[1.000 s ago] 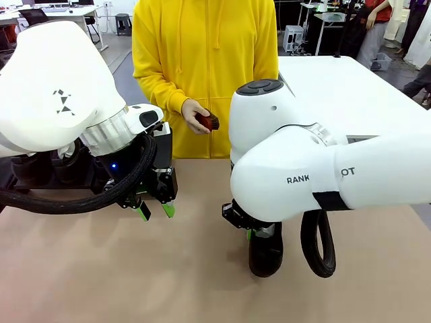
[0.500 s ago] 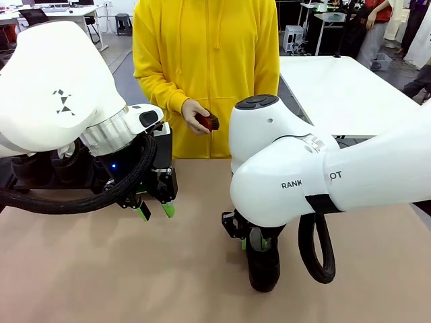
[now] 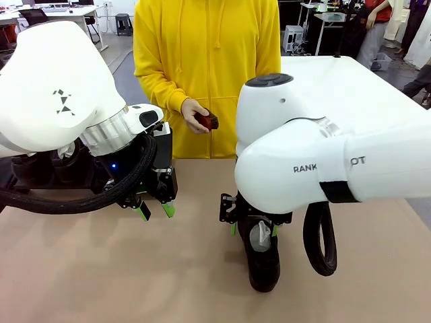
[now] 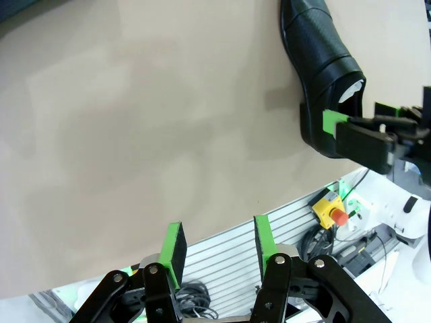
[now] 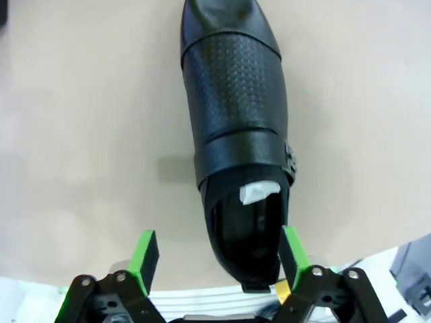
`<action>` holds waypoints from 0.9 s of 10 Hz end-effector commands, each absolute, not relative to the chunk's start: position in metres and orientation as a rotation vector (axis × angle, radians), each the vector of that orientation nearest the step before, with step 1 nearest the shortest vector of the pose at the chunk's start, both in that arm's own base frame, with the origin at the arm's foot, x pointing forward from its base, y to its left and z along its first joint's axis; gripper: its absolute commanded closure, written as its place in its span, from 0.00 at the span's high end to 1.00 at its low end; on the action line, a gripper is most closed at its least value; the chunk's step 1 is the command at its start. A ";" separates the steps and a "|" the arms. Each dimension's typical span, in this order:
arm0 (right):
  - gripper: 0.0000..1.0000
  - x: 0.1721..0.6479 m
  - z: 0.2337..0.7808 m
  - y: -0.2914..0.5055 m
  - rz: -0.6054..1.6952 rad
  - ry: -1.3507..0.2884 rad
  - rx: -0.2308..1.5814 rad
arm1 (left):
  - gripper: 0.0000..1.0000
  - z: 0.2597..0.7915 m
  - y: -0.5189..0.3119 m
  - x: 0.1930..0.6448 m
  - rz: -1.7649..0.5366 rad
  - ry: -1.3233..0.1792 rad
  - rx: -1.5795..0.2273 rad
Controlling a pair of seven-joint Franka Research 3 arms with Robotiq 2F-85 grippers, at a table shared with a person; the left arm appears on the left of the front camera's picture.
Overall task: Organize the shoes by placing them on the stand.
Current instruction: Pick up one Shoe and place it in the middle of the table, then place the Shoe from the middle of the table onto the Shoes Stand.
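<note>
While glossy at its rounded toe, perforated black shoe [image 5: 236, 114] holds crumpled paper [image 5: 259, 192].

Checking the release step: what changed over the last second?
The right gripper opened and let go of the shoe, which now lies on the table; the right arm rose slightly. The left gripper, the person's hand and the brush stayed put.

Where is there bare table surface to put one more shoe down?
Bare brown table lies in front of the left gripper, up to the shoe. It is crowded where the right gripper straddles the shoe's heel with open jaws.
</note>
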State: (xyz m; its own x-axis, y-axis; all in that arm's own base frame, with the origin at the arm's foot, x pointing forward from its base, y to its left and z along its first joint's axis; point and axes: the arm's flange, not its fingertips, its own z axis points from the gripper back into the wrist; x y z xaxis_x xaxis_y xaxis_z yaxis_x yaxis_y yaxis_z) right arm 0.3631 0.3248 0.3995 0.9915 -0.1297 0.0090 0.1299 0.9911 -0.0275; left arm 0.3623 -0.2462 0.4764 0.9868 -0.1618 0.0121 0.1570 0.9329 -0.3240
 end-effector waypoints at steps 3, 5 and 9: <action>1.00 0.368 0.389 0.326 -0.131 -0.010 -0.039 | 0.55 0.477 -0.245 0.363 -0.167 0.013 -0.333; 1.00 0.368 0.389 0.326 -0.131 -0.010 -0.039 | 0.55 0.477 -0.245 0.363 -0.167 0.013 -0.333; 1.00 0.368 0.389 0.326 -0.131 -0.010 -0.039 | 0.55 0.477 -0.245 0.363 -0.167 0.013 -0.333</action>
State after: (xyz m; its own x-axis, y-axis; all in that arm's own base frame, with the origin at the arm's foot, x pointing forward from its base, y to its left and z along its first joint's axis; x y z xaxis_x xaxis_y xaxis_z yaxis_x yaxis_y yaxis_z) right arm 0.3658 0.3253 0.3872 0.9920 -0.1262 -0.0100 0.1257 0.9913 -0.0395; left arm 0.3623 -0.2462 0.4765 0.9868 -0.1618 0.0122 0.1569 0.9329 -0.3240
